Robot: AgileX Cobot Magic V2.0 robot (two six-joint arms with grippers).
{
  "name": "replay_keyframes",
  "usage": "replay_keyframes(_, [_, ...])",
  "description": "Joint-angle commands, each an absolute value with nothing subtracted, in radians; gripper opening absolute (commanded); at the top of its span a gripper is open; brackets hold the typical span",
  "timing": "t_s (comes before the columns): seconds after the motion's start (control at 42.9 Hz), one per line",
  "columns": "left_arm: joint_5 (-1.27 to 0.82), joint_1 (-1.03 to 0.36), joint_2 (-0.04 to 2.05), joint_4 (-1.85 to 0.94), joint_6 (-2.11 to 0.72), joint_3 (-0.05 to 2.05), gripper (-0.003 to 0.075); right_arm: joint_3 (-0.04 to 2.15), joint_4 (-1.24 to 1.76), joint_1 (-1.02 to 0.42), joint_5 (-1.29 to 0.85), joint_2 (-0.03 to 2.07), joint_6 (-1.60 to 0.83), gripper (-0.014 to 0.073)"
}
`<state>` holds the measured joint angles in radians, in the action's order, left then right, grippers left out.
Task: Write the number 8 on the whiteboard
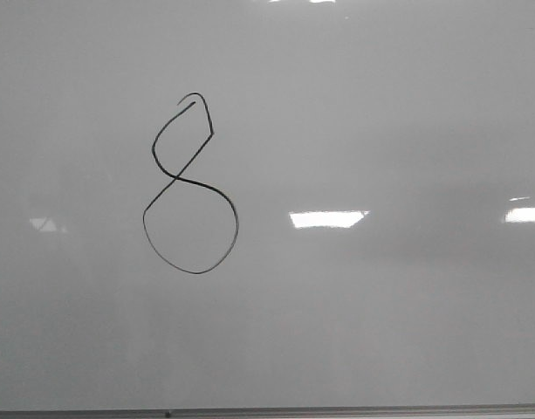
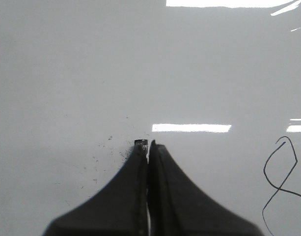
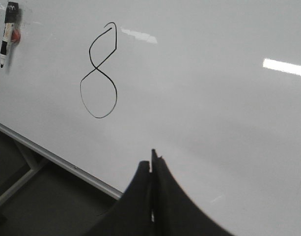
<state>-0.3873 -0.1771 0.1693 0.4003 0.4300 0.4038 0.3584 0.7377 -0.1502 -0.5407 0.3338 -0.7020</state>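
Note:
The number 8 (image 1: 190,185) is a thin black line on the whiteboard (image 1: 380,131), with a small pointed upper loop and a larger round lower loop. It also shows in the right wrist view (image 3: 98,71), and partly at the edge of the left wrist view (image 2: 283,179). My left gripper (image 2: 149,143) is shut and empty, held by the marker on the board away from the 8. My right gripper (image 3: 151,164) is shut and empty, near the board's frame edge (image 3: 52,158), apart from the 8. Neither gripper shows in the front view.
A black marker (image 3: 8,29) with a white label lies on the board beyond the 8, next to a small red thing (image 3: 15,35). Small black specks (image 2: 98,160) dot the board by the left gripper. A dark floor and a metal stand (image 3: 17,182) lie beyond the frame.

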Motion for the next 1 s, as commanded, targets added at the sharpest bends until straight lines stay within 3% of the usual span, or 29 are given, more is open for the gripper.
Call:
replay_keyframes(0.0, [-0.314,-0.184,0.181,0.402,0.435,0.429,-0.002,0.385,0.77,-0.145,-0.483,0.339,-0.704,-0.0064])
replay_keyframes(0.443, [-0.312,-0.184,0.174,0.379,0.419,0.422,-0.0021,0.385,0.77,-0.145,-0.483,0.339,-0.704,-0.0064])
replay_keyframes(0.699, [-0.272,-0.066,0.081,-0.097,-0.124,0.328,-0.0021,0.385,0.77,-0.145,-0.483,0.339,-0.704,-0.0064])
replay_keyframes(0.979, [-0.212,0.03,-0.018,0.0,0.034,0.148,-0.0021,0.385,0.77,-0.145,-0.484,0.339,-0.704,-0.0064])
